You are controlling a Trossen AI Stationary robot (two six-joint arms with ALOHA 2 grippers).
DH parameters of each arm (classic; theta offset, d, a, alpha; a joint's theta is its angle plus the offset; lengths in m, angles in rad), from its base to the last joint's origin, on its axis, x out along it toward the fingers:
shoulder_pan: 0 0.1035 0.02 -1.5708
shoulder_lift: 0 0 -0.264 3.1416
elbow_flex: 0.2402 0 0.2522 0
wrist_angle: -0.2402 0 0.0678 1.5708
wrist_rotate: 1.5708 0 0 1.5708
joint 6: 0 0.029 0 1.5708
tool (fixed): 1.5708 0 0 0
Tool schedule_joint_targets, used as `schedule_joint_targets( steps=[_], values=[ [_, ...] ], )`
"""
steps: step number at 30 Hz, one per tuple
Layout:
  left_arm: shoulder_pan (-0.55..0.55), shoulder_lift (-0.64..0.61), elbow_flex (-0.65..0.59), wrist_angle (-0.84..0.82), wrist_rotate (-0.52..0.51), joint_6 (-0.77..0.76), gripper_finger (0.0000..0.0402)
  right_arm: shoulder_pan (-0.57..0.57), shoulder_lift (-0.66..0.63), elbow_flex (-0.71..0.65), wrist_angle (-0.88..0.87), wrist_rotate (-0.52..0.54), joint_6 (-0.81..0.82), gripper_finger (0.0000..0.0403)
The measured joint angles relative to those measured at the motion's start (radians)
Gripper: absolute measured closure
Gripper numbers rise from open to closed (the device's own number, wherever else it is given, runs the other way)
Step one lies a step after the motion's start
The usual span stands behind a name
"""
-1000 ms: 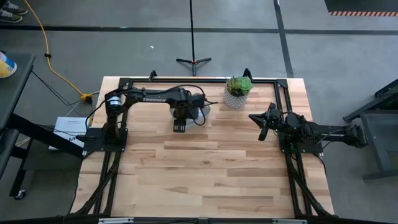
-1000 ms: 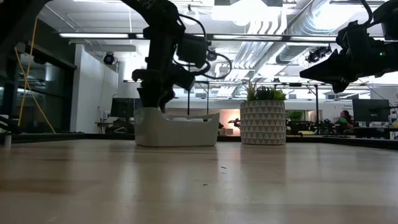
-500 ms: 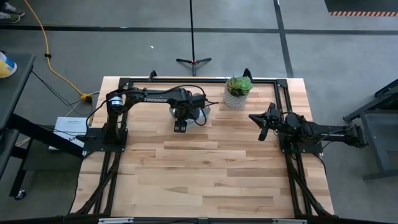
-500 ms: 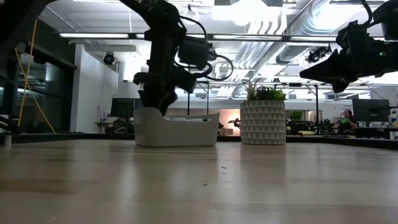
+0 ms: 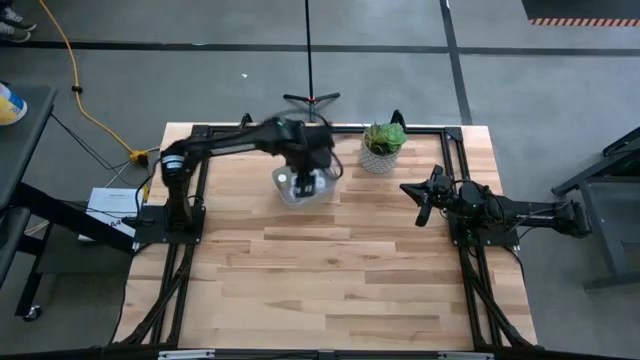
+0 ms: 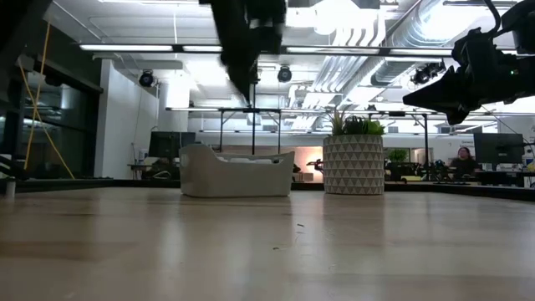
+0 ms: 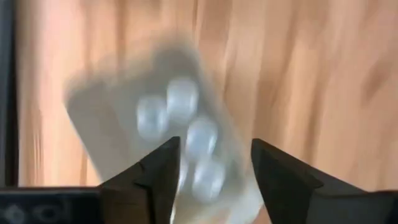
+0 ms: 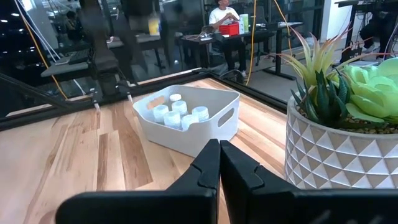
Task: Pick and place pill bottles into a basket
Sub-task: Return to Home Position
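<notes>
A pale wooden table [image 5: 330, 280] fills the middle of the high view, ringed by grey floor; the low view looks across it into a room of ceiling lights and pipes. The basket [image 5: 285, 195] sits in the upper middle of the table, just left of a white pot with a green plant [image 5: 382, 150], the two close but apart. Several pill bottles [image 8: 177, 112] stand upright inside the basket, caps up and clustered together; no bottle shows on the bare wood. The left gripper [image 7: 214, 142] hangs above the basket with its two dark fingers [image 7: 155, 180] spread apart and nothing between them; past them the bottle caps show below. In the low view it is high in the frame, well clear of the basket's rim. The right gripper [image 8: 219, 149] is at the right of the table, raised, its fingers pressed together on nothing and pointed toward the basket and pot. A person [image 8: 224, 15] sits at a desk far behind.
</notes>
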Motion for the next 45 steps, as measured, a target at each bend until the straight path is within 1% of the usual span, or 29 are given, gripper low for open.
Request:
schedule_joint_targets(
  steps=[3,4,6,8,12,17,20,22,24,26,28,30,31,34,36,38,42,45],
  values=[
    [0.0,-0.098,-0.022,0.208,0.092,-0.092,0.02,0.0,0.0,0.0,0.0,-0.001,0.004,0.0401],
    [-0.001,-0.137,-0.053,0.301,0.117,-0.117,0.021,0.0,0.0,0.0,0.0,-0.003,0.004,0.0402],
    [-0.001,-0.219,-0.141,0.475,0.135,-0.171,0.0232,0.0,0.0,0.0,0.0,-0.003,0.004,0.0402],
    [-0.001,-0.303,-0.256,0.6,0.145,-0.215,0.0253,0.0,0.0,0.0,0.0,-0.003,0.002,0.04],
    [-0.006,-0.514,-0.534,0.747,0.151,-0.325,0.0304,0.0,-0.001,0.0,0.0,-0.011,0.0,0.0402],
    [-0.063,-0.854,-0.916,0.997,0.076,-0.359,0.0379,0.0,-0.001,0.0,-0.011,-0.118,-0.015,0.0401],
    [-0.087,-1.073,-1.122,1.145,0.061,-0.353,0.0379,0.0,-0.001,-0.002,-0.004,-0.161,-0.027,0.0402],
    [-0.099,-1.218,-1.245,1.214,0.046,-0.346,0.0365,0.0,-0.001,-0.002,0.005,-0.163,-0.027,0.0401],
    [-0.109,-1.341,-1.351,1.265,0.012,-0.345,0.035,0.0,-0.001,-0.002,0.03,-0.164,-0.039,0.0402],
    [-0.122,-1.446,-1.442,1.334,-0.025,-0.346,0.0348,0.0,-0.001,-0.002,0.067,-0.164,-0.063,0.0402],
    [-0.14,-1.525,-1.508,1.388,-0.03,-0.347,0.0364,0.0,-0.001,-0.002,0.104,-0.16,-0.087,0.0401],
    [-0.166,-1.578,-1.55,1.417,-0.03,-0.367,0.0381,0.0,-0.003,-0.002,0.137,-0.153,-0.102,0.0402],
    [-0.18,-1.597,-1.565,1.416,-0.036,-0.372,0.0381,0.0,-0.003,-0.002,0.149,-0.152,-0.105,0.0402],
    [-0.228,-1.631,-1.588,1.385,-0.103,-0.386,0.0374,0.0,-0.003,-0.002,0.164,-0.143,-0.099,0.0401],
    [-0.263,-1.641,-1.605,1.36,-0.167,-0.365,0.0365,0.0,-0.003,-0.002,0.165,-0.143,-0.098,0.0402],
    [-0.292,-1.647,-1.64,1.347,-0.22,-0.341,0.0366,0.0,-0.003,-0.002,0.166,-0.148,-0.097,0.0402],
    [-0.334,-1.673,-1.693,1.352,-0.235,-0.315,0.038,0.0,-0.003,-0.002,0.183,-0.156,-0.104,0.0402],
    [-0.35,-1.715,-1.71,1.334,-0.243,-0.318,0.038,0.0,-0.003,-0.002,0.184,-0.206,-0.09,0.0402]
  ],
)
